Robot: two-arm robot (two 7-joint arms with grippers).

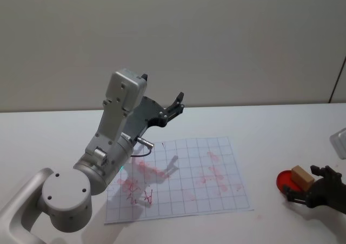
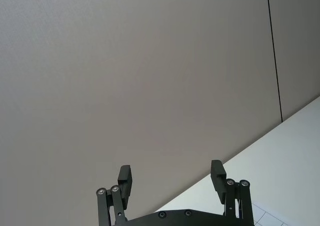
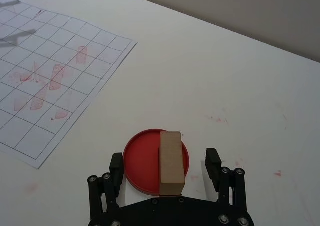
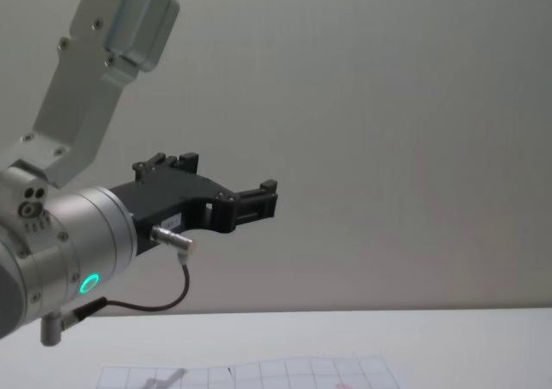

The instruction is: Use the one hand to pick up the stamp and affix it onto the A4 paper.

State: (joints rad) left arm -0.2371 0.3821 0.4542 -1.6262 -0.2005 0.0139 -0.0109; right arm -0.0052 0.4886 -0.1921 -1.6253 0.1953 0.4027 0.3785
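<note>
So we're at the grasp: right gripper [image 3: 165, 168] spread wide around the stamp [image 3: 171, 162], which stands in a red dish [image 3: 140, 158]. Next we judge: pinch, lift, carry to the paper [image 1: 184, 173]. Left gripper [image 1: 172, 110] parked high, spread.

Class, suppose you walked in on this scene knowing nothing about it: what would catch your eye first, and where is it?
Probably the left gripper, raised high above the table on its bulky silver arm, fingers open, pointing at the wall. Next, the red ink pad near the table's right edge with the tan stamp on it, the open right gripper around both. Between them lies the gridded A4 paper, smeared pink.
</note>
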